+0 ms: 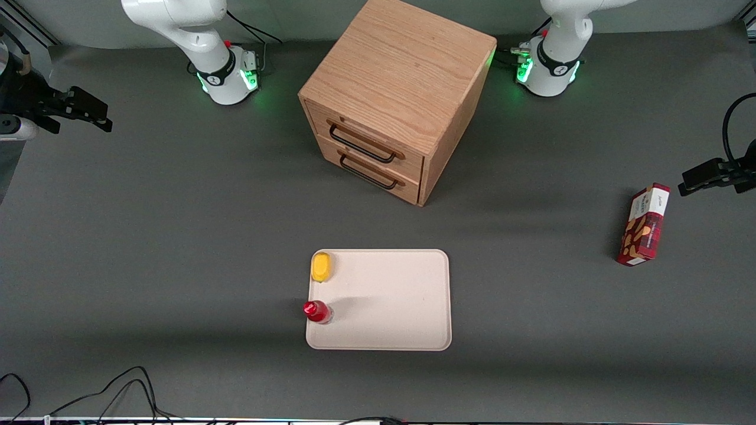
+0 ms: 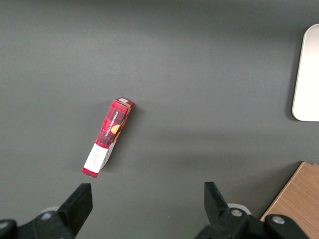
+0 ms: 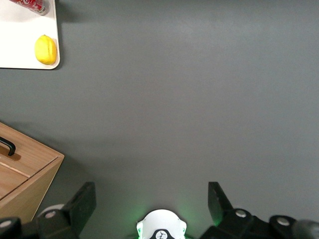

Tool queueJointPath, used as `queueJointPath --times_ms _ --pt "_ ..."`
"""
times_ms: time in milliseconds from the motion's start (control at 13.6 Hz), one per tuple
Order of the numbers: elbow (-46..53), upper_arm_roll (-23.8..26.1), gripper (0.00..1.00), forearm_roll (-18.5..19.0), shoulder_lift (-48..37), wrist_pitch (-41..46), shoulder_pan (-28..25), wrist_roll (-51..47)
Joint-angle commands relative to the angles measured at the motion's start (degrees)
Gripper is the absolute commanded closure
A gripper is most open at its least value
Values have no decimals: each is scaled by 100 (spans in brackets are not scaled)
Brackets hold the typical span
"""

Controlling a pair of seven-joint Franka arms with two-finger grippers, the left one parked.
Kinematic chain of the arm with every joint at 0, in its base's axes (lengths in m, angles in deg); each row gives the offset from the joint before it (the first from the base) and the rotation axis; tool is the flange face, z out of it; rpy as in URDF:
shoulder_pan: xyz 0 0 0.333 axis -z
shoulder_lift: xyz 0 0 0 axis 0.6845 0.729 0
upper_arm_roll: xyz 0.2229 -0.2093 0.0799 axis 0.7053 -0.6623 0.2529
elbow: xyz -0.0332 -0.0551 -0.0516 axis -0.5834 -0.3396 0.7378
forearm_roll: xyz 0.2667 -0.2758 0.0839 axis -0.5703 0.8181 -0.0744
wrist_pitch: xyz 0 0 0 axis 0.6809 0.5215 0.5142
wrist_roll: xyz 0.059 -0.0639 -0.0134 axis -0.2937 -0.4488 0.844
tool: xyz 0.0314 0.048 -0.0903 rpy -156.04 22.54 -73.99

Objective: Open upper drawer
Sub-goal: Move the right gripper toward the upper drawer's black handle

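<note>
The pincer (image 3: 151, 201) hangs above bare grey surface (image 1: 177, 236) at the working arm's end, well apart from the cabinet, its two dark fingers (image 3: 84, 201) spread wide with nothing between them. In the front view the same pincer (image 1: 88, 112) shows at the frame's edge, high over the surface and holding nothing.

From the wrist camera, one corner of the wooden cabinet (image 3: 25, 174) shows, with the end of a black handle (image 3: 7, 146) on its front.

The cabinet (image 1: 401, 88) is a boxy oak piece standing between the two arm bases, turned at an angle so that its front faces the working arm's end and the front camera. The upper drawer (image 1: 366, 134) sits in the cabinet front, directly over the lower drawer (image 1: 369, 168). Both are pushed in flush with the cabinet face. Each carries a black wire handle; the upper handle (image 1: 361, 144) lies just above the lower handle (image 1: 369, 174).

Nearer the front camera than the cabinet lies a pale rectangular tray (image 1: 401, 301). A yellow lemon (image 1: 321, 267) rests in one of its corners, and a small bottle with a red cap (image 1: 317, 311) stands at the tray's edge, nearer the camera than the lemon.

Toward the parked arm's end of the surface lies a red plaid carton (image 1: 644, 225).
</note>
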Motion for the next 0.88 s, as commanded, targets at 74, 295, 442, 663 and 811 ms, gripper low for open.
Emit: queueJointPath --times_ms 74,295,442,663,811 --pt "194 -23 0 104 103 81 -30 -61" --pt "369 -23 0 59 182 81 -47 -61" --pt "580 126 0 16 218 99 -82 296" --pt "669 504 0 -1060 235 282 -65 1028" --pt "809 592 0 -1521 489 274 -82 1037"
